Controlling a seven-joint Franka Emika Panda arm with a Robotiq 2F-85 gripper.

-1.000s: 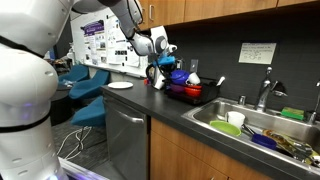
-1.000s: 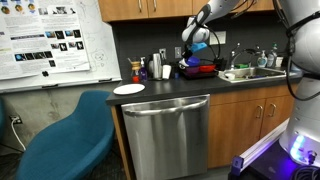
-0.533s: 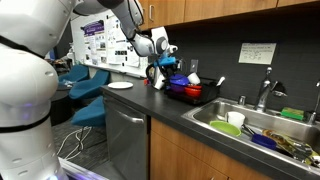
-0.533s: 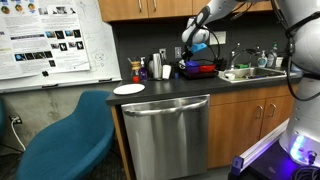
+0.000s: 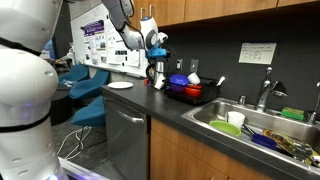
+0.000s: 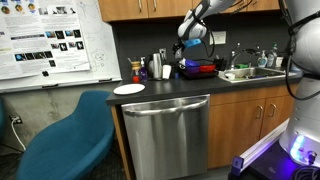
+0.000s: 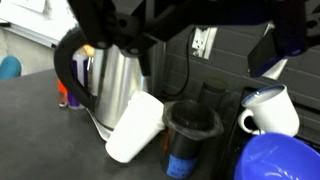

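Gripper (image 5: 160,48) hangs over the dark counter (image 5: 138,98), upper centre of frame. Jaws spread wide, nothing btwn them. Directly below, lower centre of wrist view: dark plastic cup w/ blue band (image 7: 190,140), upright, long axis vertical. Tilted white paper cup (image 7: 135,128) just left of it, steel kettle w/ black handle (image 7: 112,80) behind. White ceramic mug (image 7: 272,108) and blue bowl (image 7: 285,160) at right.

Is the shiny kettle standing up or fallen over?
Standing up: the kettle sits on its base on the counter.
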